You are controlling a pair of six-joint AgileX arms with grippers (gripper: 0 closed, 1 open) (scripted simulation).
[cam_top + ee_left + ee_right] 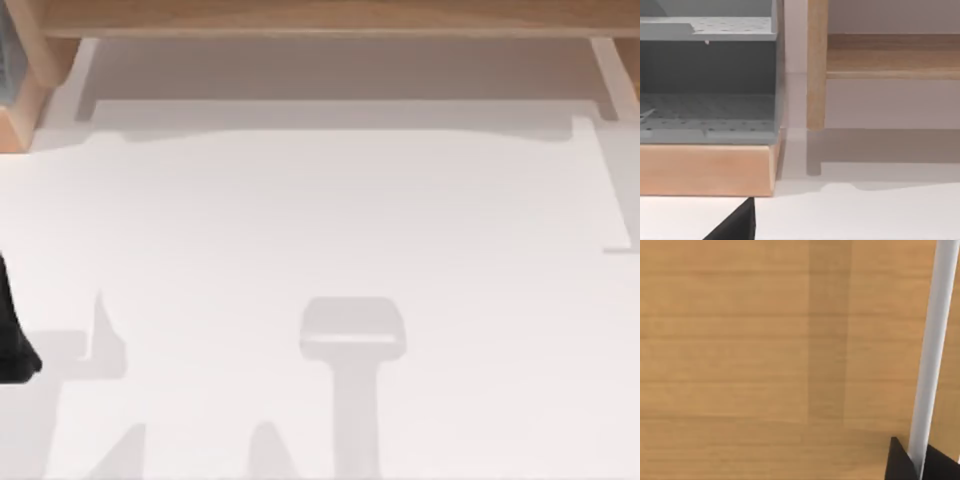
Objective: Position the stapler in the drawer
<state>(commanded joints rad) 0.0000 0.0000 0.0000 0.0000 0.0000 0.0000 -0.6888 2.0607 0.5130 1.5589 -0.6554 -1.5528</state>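
Note:
The stapler is out of view. The drawer's wooden front (740,365) faces my right wrist camera at close range. A white bar handle (935,330) runs across it. My right gripper (920,466) has one dark fingertip on each side of that bar and is shut on it. A dark part of my left arm (12,340) stands at the table's left edge. One dark tip of my left gripper (735,227) hangs over the white table, in front of a wooden base.
A wooden cabinet (320,15) spans the back of the white table (320,220). At the back left a grey perforated rack (705,105) sits on a wooden base (705,170), beside a wooden post (816,65).

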